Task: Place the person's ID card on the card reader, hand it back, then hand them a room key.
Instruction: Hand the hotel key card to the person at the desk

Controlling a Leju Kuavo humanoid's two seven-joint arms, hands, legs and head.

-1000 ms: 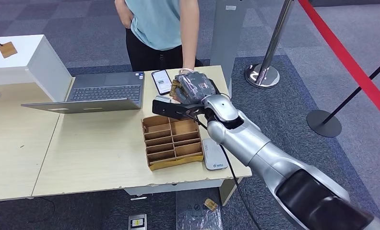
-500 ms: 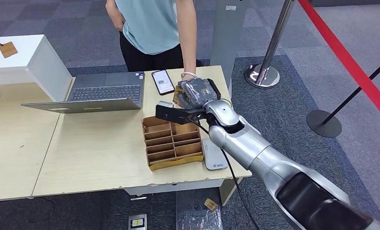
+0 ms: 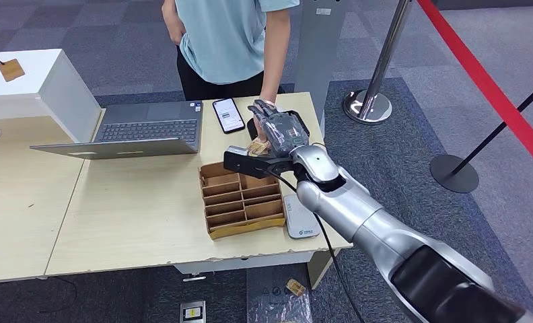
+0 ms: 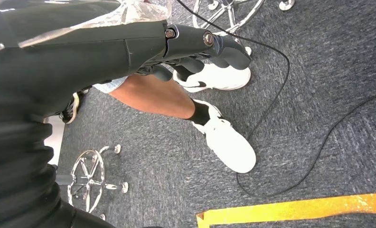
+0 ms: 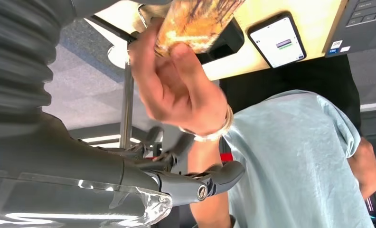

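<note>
The right robot hand (image 3: 277, 128), fingers spread and empty, hovers over a person's hand (image 5: 176, 80) gripping the card (image 5: 195, 21) beside a phone (image 3: 228, 114).

Looked down and forward from high on the body in the head view, over the desk (image 3: 136, 202) with the right arm reaching toward its far right corner. Sat close behind the right hand (image 5: 129, 185) in the right wrist view — turned, facing a person (image 5: 295, 156), and sharing with the head view the phone (image 5: 277, 40) near the far edge. Faced the carpet (image 4: 319, 71) closely in the left wrist view.
</note>
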